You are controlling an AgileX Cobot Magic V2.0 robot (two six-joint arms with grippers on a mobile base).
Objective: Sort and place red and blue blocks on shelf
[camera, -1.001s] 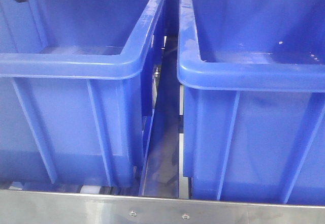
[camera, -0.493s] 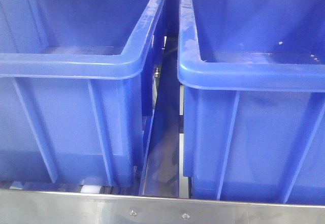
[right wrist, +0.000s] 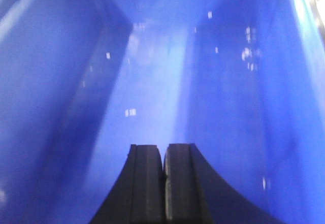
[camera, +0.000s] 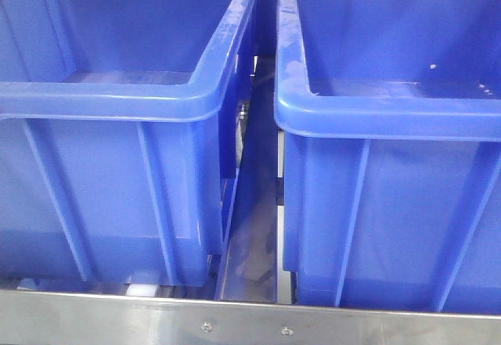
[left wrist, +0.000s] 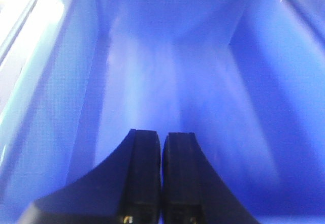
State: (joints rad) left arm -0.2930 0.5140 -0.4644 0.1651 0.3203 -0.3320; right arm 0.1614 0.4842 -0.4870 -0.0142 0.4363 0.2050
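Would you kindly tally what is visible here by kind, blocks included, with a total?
Blue bins: 2, left bin and right bin
Grippers: 2, left gripper and right gripper, both shut and empty
Steel shelf rail: 1
Red or blue blocks: 0 visible
Total: 5

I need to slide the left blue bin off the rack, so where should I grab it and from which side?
Judging from the front view, grip the left bin by its thick rolled front rim, coming from the front and above. That lip overhangs the ribbed wall, giving fingers a ledge. The narrow gap beside the right bin leaves little side access. Both the left gripper and right gripper are shut.
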